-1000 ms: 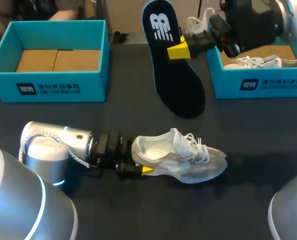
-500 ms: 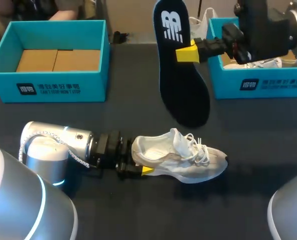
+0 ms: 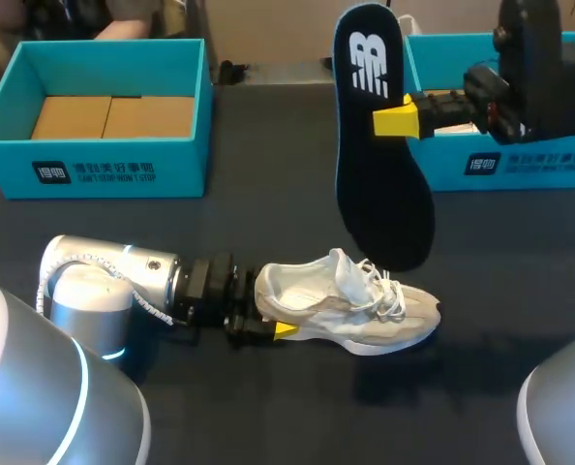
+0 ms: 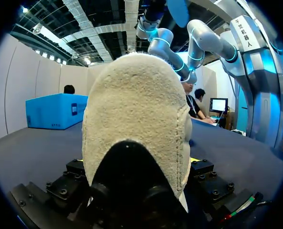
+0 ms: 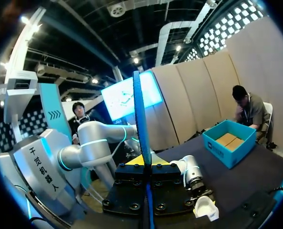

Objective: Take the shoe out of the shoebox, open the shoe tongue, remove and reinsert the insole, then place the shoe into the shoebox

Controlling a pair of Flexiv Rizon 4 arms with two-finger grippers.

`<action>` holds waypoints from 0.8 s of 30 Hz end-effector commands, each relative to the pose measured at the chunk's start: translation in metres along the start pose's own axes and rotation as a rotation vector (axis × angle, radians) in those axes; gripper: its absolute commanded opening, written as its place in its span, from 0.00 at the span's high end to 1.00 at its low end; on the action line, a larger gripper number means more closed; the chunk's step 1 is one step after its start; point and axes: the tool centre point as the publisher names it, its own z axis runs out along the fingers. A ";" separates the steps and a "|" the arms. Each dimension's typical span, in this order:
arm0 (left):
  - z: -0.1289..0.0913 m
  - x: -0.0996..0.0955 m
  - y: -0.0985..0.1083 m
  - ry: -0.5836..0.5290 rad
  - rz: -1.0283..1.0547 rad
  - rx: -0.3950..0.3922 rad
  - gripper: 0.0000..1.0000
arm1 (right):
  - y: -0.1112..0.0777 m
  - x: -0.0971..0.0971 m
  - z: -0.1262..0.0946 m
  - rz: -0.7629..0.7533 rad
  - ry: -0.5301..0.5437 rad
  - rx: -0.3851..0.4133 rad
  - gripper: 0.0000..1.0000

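Observation:
A white shoe (image 3: 360,305) stands on its sole on the dark table, toe to the right. My left gripper (image 3: 273,310) is shut on its heel, one yellow tip showing at the near side. In the left wrist view the fuzzy heel (image 4: 136,119) fills the space between the fingers of the left gripper (image 4: 136,179). My right gripper (image 3: 396,118) is shut on a dark blue insole (image 3: 379,184) with a white logo, holding it upright in the air. The insole's lower end hangs well above the shoe's laces. The right wrist view has the insole (image 5: 140,119) edge-on in the right gripper (image 5: 145,167).
A teal shoebox (image 3: 113,170) with brown cardboard inside stands at the back left. Another teal shoebox (image 3: 520,165) stands at the back right, partly behind my right arm. My left arm (image 3: 104,286) lies low along the table's front left.
My right gripper has carried the insole to the right, so its lower end now hangs over the shoe. The left arm and the shoe have stayed still.

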 end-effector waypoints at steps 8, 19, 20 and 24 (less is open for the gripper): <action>0.001 0.000 0.003 0.000 0.000 -0.002 1.00 | -0.001 0.002 0.000 0.001 -0.004 -0.002 1.00; -0.012 -0.005 0.003 -0.006 -0.021 -0.010 0.00 | -0.001 0.002 0.000 0.001 -0.004 -0.002 1.00; -0.013 -0.003 0.002 -0.005 -0.018 -0.014 0.00 | -0.001 0.002 0.000 0.001 -0.004 -0.002 1.00; -0.022 -0.001 -0.001 0.003 -0.015 -0.024 0.00 | -0.001 0.002 0.000 0.001 -0.004 -0.002 1.00</action>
